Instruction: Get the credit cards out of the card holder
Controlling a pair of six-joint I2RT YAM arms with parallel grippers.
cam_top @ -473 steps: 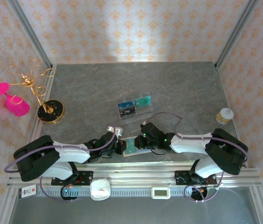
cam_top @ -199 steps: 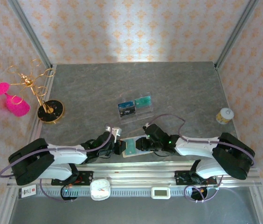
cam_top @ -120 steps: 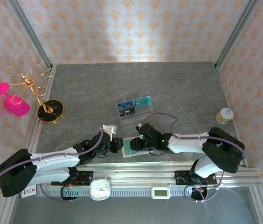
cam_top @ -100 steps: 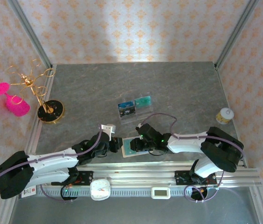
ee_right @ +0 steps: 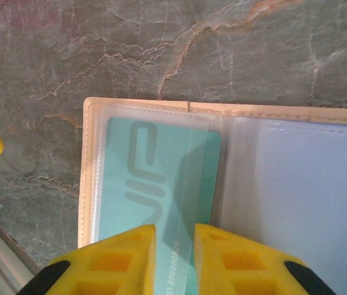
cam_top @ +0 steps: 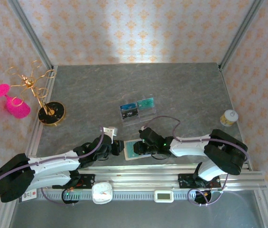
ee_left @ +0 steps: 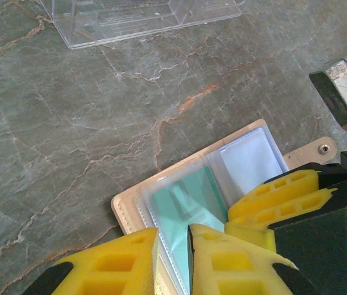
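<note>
Plainly, in the top external view the card holder [cam_top: 135, 148] lies open at the near edge of the table [cam_top: 181, 85]. The left gripper [cam_top: 120, 148] is at its left end and the right gripper [cam_top: 142, 147] is over its right half. The clear tray [cam_top: 138, 110] sits well apart behind. Two claws crowding one small holder could knock each other, or shove it off the near edge.

In the left wrist view, the left claw's jaws stand narrow over the holder's near corner, and the teal card [ee_left: 183, 203] shows in the slit. Whether they pinch anything I cannot tell. If they catch the clear sleeve along with the card, the whole holder would likely lift.

In the right wrist view, the right claw is just as narrow. It straddles the teal card's lower edge, beside the pale blue card [ee_right: 309, 203], and I cannot tell whether it grips. The slick plastic could slip free, or the card could jam in its pocket.
</note>
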